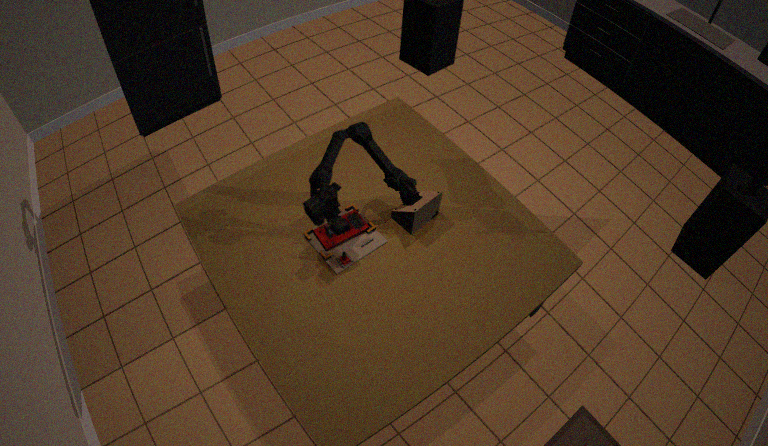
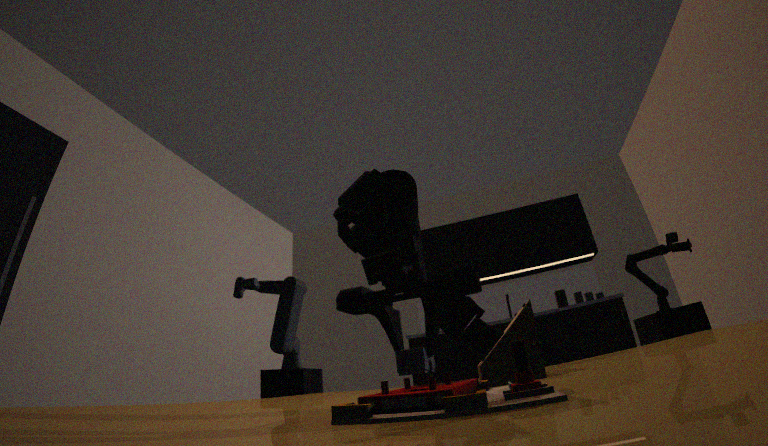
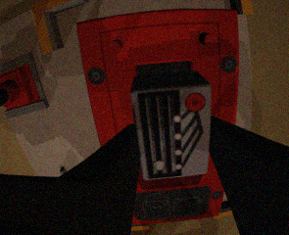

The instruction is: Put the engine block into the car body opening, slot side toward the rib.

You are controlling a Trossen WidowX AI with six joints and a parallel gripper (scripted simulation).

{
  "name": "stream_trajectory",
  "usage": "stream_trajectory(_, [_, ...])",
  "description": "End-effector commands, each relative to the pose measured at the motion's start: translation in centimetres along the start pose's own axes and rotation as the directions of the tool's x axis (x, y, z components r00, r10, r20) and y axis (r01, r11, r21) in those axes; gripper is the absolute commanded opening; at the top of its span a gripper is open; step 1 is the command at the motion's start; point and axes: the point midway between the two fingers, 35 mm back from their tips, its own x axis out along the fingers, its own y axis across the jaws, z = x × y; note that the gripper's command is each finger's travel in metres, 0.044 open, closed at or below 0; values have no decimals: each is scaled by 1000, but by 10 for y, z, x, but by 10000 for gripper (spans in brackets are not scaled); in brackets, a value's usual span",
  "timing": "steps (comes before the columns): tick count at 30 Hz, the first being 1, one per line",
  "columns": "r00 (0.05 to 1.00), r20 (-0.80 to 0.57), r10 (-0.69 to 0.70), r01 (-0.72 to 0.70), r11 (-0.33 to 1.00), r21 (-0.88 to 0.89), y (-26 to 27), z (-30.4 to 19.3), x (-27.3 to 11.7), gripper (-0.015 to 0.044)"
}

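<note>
My gripper [image 3: 171,128] is shut on the grey engine block [image 3: 194,164] [image 2: 416,360], with a dark finger on each side. In the wrist view the block's top shows dark slots on the left, and a red round cap and slanted pipes on the right. The block is over the red car body [image 3: 92,44] [image 1: 325,239] [image 2: 463,386]. In the exterior view its lower end appears a little above the body's top. A dark strip of the opening [image 3: 159,67] shows past the block's far edge; the rest of the opening and the rib are hidden.
The car body lies on a pale board [image 1: 340,267] with orange-and-black corner holders. A small red part with a black upright handle [image 3: 24,89] [image 1: 344,259] stands on the board. A slanted grey stand [image 1: 416,215] is beside the arm's base. Short pegs rise from the body.
</note>
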Motion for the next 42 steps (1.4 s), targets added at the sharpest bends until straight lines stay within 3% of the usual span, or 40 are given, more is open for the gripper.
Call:
stream_trajectory(1, [1000, 4, -4, 4, 1000, -12, -1, 1, 0, 159])
stream_trajectory(42, [1000, 5, -4, 4, 1000, -2, -2, 1, 6, 159])
